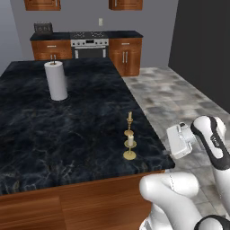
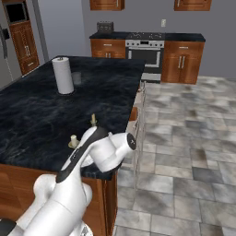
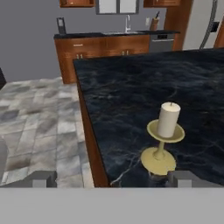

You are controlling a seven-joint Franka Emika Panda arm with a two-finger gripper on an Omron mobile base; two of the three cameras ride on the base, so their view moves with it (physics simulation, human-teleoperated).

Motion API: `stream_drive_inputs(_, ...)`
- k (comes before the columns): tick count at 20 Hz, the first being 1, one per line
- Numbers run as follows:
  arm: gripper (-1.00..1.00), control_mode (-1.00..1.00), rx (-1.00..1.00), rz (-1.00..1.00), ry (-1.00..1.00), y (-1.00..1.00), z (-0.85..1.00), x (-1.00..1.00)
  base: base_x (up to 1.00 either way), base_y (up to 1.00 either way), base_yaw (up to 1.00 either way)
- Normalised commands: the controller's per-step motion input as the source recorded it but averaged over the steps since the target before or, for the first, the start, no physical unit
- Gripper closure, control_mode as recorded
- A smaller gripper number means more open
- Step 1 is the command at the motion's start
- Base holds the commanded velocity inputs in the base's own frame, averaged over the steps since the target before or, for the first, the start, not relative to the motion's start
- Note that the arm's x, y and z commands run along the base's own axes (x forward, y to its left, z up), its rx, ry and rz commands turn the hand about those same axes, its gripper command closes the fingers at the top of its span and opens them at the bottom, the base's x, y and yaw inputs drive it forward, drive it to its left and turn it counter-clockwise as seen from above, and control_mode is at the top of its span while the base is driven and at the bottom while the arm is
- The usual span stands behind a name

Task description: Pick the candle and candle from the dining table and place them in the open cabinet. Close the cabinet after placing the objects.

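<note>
Hand view looks across the black marble tabletop (image 3: 131, 96) at the short thick candle (image 3: 168, 119) on its brass holder, standing near the tabletop's edge just ahead of the fingers (image 3: 183, 177), which are spread fully wide and hold nothing. Left base view shows the gripper (image 1: 173, 143) off the tabletop's right edge, beside both candles; the thin taper candle (image 1: 130, 122) stands just behind the short one, toward the paper-towel roll (image 1: 56, 81). Both look light, rigid and top-heavy, likely to tip if nudged; the narrow brass stem under the dish seems the surest hold.
</note>
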Motion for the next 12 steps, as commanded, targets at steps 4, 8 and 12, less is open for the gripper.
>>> stream_drive_inputs(4, -1.0, -1.0, 0.2, 0.02, 0.0, 0.0, -0.07, 0.13, 0.0, 0.0, 0.0)
stream_drive_inputs(8, -1.0, -1.0, 0.1, 0.0, 0.0, 0.0, -0.01, 0.16, 0.0, 0.0, 0.0)
stream_drive_inputs(12, -1.0, -1.0, 0.02, 0.0, 0.0, 0.0, -0.01, 0.16, 0.0, 0.0, 0.0)
